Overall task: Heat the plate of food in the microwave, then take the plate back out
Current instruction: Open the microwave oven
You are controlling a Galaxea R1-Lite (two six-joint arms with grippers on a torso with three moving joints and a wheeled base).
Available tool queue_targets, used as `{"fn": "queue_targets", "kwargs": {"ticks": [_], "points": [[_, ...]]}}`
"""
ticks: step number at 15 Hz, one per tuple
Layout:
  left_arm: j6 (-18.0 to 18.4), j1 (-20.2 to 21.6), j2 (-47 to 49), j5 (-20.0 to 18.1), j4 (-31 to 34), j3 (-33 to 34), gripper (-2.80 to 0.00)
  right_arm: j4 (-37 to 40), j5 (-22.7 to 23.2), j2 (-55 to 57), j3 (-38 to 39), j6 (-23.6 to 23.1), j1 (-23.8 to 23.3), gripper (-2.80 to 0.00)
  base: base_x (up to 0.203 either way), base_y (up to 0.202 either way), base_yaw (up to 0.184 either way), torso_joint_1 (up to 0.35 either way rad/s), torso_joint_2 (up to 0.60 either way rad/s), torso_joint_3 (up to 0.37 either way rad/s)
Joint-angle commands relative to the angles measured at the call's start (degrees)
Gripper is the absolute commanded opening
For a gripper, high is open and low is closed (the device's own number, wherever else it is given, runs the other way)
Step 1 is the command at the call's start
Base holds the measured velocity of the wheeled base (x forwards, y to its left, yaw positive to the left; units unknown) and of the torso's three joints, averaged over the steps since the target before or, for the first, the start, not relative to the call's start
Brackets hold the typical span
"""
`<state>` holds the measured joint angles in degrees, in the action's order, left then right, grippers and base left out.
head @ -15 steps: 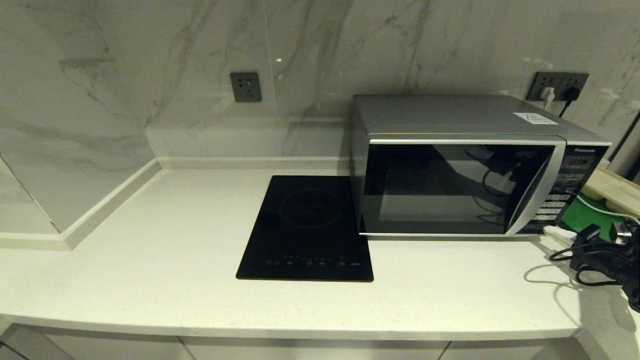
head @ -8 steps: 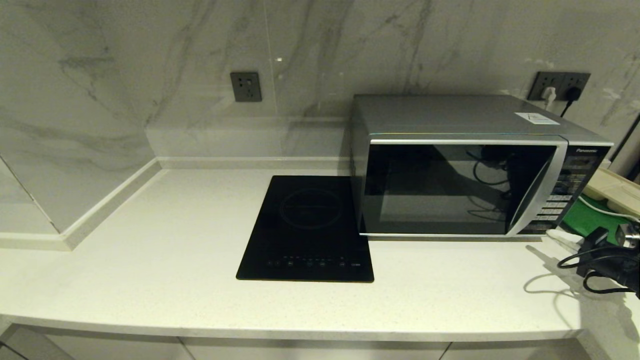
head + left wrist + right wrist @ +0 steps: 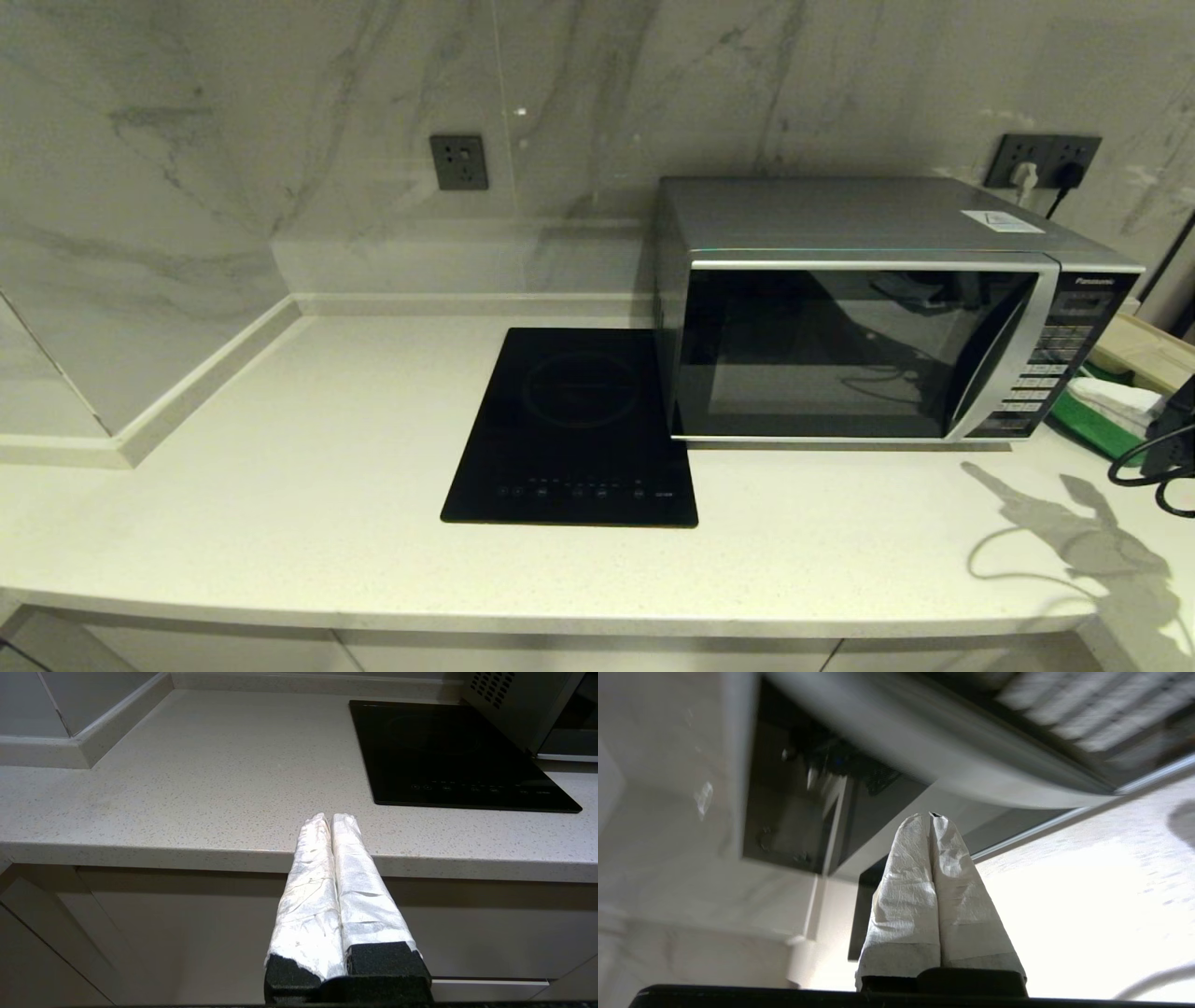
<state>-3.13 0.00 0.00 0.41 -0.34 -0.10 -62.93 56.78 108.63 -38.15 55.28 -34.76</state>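
The silver microwave (image 3: pixel 868 308) stands on the counter at the right with its dark glass door closed; the right wrist view shows the microwave (image 3: pixel 840 779) close by. The plate of food is out of view. My right gripper (image 3: pixel 1085 389) hovers at the far right, just beyond the button panel (image 3: pixel 1046 373) and over a green tray (image 3: pixel 1088 427). Its white-wrapped fingers (image 3: pixel 920 868) are pressed together and hold nothing, so the right gripper (image 3: pixel 930 815) is shut. My left gripper (image 3: pixel 331 817) is also shut and empty, parked low in front of the counter edge (image 3: pixel 187 851).
A flat black induction cooktop (image 3: pixel 574 425) lies left of the microwave. A pale board (image 3: pixel 1146 350) sits behind the green tray. Black cables (image 3: pixel 1144 462) hang from the right arm. Wall sockets (image 3: pixel 1044 159) with plugs sit behind the microwave, and another socket (image 3: pixel 458 162) is further left.
My right arm has moved right and up, from the counter in front of the button panel to over the green tray. Its shadow now falls on the counter.
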Motion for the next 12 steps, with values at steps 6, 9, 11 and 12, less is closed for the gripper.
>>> {"fn": "queue_targets", "kwargs": {"ticks": [6,9,11,12], "points": [[-0.03,0.00,0.00,0.02,-0.10,0.01,-2.80,60.93,-13.78,-33.62,-7.56,-37.86,8.29,-2.80,0.000,0.000,0.000,0.000,0.00,0.000],[-0.03,0.00,0.00,0.02,-0.01,0.01,-2.80,72.79,-20.94,-43.53,-14.12,-44.97,12.81,-2.80,0.000,0.000,0.000,0.000,0.00,0.000],[-0.03,0.00,0.00,0.02,-0.10,0.01,-2.80,77.70,-23.66,-48.65,-21.05,-46.12,13.45,-2.80,0.000,0.000,0.000,0.000,0.00,0.000],[-0.03,0.00,0.00,0.02,-0.01,0.01,-2.80,82.11,-25.90,-50.57,-25.18,-47.06,13.58,-2.80,0.000,0.000,0.000,0.000,0.00,0.000]]}}
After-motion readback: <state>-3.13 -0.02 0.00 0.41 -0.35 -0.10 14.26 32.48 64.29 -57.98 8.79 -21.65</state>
